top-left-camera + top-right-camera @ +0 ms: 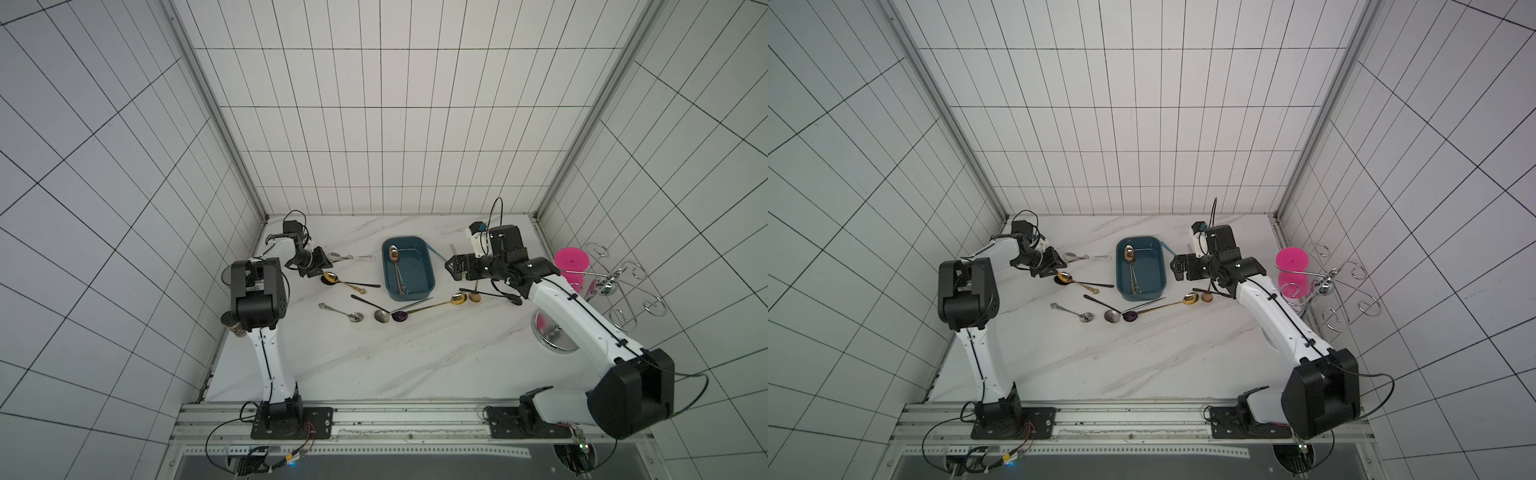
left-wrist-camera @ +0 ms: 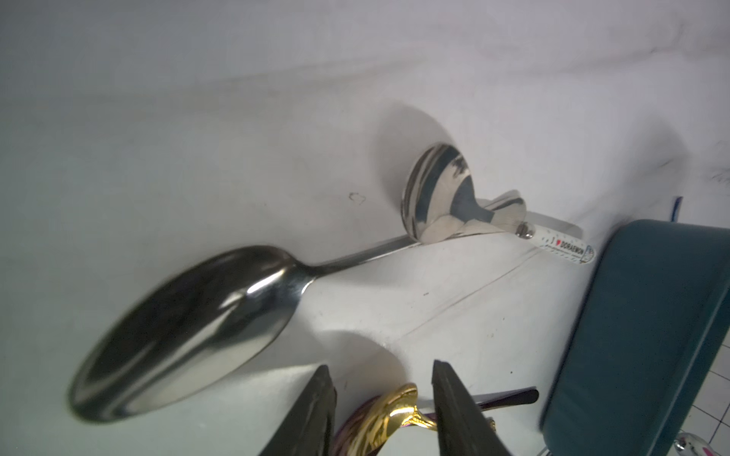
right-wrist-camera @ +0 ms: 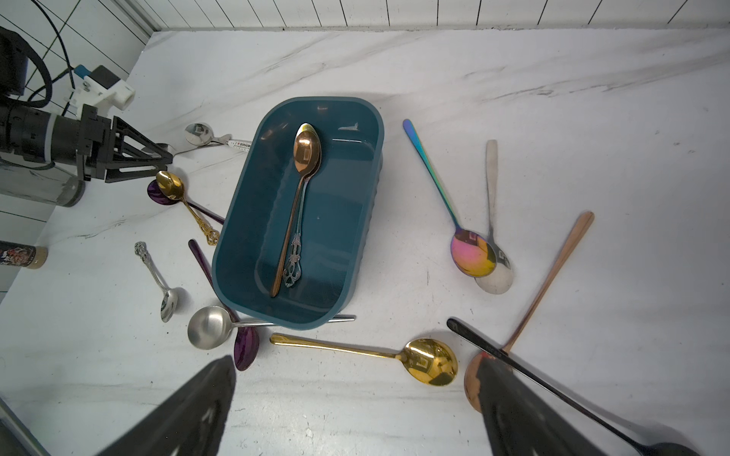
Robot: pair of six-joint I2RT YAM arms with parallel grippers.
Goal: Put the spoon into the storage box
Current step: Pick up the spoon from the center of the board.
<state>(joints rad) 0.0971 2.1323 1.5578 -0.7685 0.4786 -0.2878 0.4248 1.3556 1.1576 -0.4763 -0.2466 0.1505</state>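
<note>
The storage box (image 1: pixel 415 270) (image 1: pixel 1150 270) (image 3: pixel 335 221) is a dark teal tray at mid-table, and its side shows in the left wrist view (image 2: pixel 640 316). Inside it a copper spoon (image 1: pixel 393 255) (image 3: pixel 306 152) lies on top of an ornate silver one. Left of the box, a gold spoon (image 1: pixel 331 277) (image 1: pixel 1064 277) (image 3: pixel 170 185) with an ornate handle rests across a purple spoon. My left gripper (image 1: pixel 326 268) (image 1: pixel 1059 268) (image 2: pixel 381 369) (image 3: pixel 168 156) is low over it and open. The gold bowl (image 2: pixel 391 418) sits between its fingers. My right gripper (image 1: pixel 449 266) (image 1: pixel 1173 266) (image 3: pixel 355 361) hangs wide open and empty, right of the box.
Several loose spoons lie around the box. Two silver ones (image 2: pixel 189 327) (image 2: pixel 438 193) lie behind the left gripper. A rainbow one (image 3: pixel 472 252) and a plain gold one (image 3: pixel 430 361) lie on the box's right. A pink cup (image 1: pixel 572 262) hangs on a wire rack (image 1: pixel 623 291) by the right wall.
</note>
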